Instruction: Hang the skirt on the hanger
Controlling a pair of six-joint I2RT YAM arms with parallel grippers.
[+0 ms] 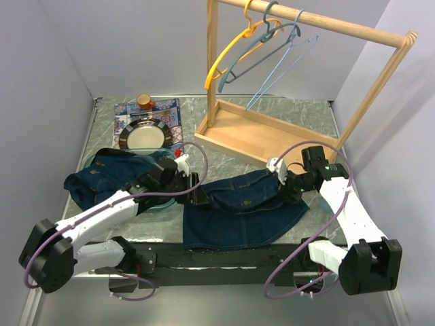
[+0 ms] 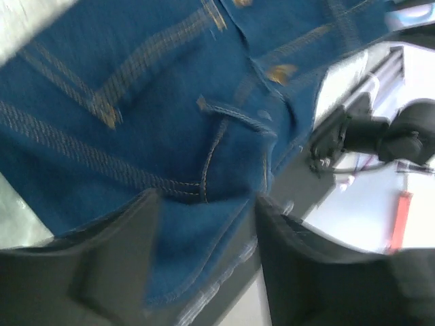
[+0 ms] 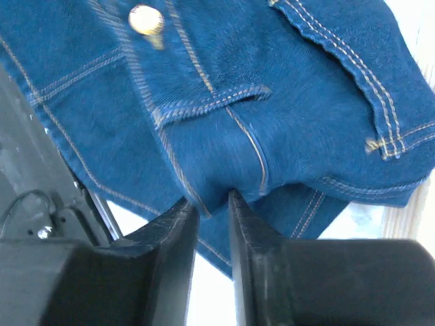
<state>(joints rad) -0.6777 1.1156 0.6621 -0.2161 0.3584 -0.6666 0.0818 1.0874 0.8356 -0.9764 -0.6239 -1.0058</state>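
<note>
The denim skirt [image 1: 241,217] lies spread near the middle of the table's [image 1: 306,112] near edge. Its waistband runs between the 2 grippers and its hem reaches toward the arm bases.

The right gripper [image 1: 285,187] sits at the waistband's right end. In the right wrist view its 2 fingers [image 3: 170,251] are nearly together, opening around a fold of blue denim just below a belt loop and a metal button [image 3: 146,19]. The left gripper [image 1: 197,195] is at the waistband's left end. In the left wrist view its fingers [image 2: 102,272] stand wide apart with bunched denim in the gap, so the jaws are spread and not clamped.

A wooden rack [image 1: 272,136] stands toward the far right corner. On its rail hang 3 hangers: 1 yellow hanger [image 1: 231,51], 1 grey-blue hanger [image 1: 262,47] and 1 light blue hanger [image 1: 282,68].

A second denim garment [image 1: 102,178] is heaped by the left edge. Beyond it, toward the far left corner, a plate [image 1: 144,136] rests on a patterned mat [image 1: 170,112], with a cup [image 1: 144,100] behind.
</note>
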